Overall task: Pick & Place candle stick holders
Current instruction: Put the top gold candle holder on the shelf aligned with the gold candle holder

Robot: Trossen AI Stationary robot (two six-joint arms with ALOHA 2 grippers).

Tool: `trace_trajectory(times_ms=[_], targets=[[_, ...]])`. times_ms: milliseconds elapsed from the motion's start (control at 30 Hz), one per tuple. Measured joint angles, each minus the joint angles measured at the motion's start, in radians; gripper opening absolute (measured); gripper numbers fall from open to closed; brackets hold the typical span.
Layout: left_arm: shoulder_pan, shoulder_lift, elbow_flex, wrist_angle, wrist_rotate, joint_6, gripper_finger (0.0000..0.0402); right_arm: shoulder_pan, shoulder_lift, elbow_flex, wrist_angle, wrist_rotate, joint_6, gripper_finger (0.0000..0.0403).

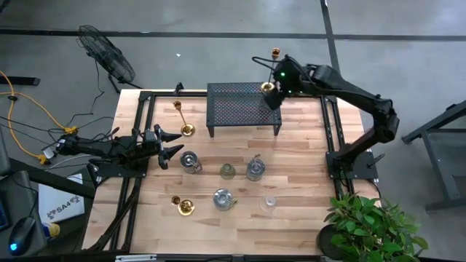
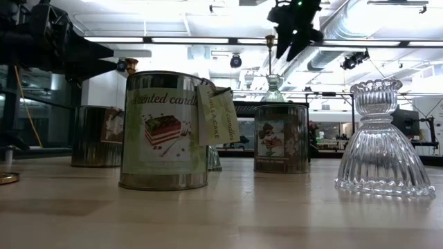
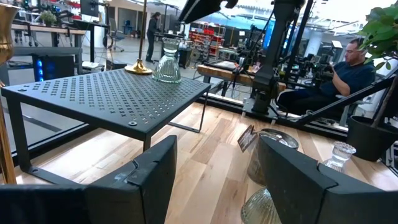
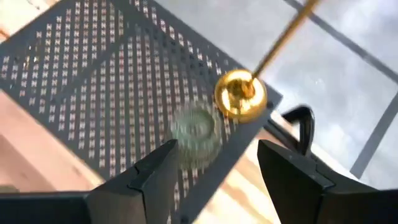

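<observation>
Glass holder (image 4: 194, 129) sat on the black mesh stand (image 4: 93, 81) beside a brass stick holder (image 4: 241, 95) under the right gripper (image 4: 214, 180), fingers apart and empty (slippery, breakable; likely best gripped at the waist).

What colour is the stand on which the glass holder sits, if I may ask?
Black, perforated all over: the mesh stand, clearest in the left wrist view.

The bench (image 1: 306, 204) is pale, smooth wood. The stand (image 1: 233, 109) is matt black perforated metal. A brass holder (image 4: 240, 94) shines glossy gold; the ribbed holder (image 2: 384, 142) is clear glass. The candle tin (image 2: 165, 131) looks like polished metal with a paper label.
</observation>
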State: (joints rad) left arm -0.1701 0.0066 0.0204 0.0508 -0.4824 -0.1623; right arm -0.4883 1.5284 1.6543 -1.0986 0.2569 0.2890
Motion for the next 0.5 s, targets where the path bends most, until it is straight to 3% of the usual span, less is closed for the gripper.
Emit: trace_trajectory(times_ms=[200, 500], targets=[[0.000, 0.000, 0.000, 0.000, 0.000, 0.000, 0.0218, 0.048, -0.019, -0.022, -0.077, -0.002, 0.022, 0.0207], [0.000, 0.000, 0.000, 0.000, 0.000, 0.000, 0.0218, 0.120, -0.022, -0.224, -0.056, 0.000, 0.081, 0.0160]])
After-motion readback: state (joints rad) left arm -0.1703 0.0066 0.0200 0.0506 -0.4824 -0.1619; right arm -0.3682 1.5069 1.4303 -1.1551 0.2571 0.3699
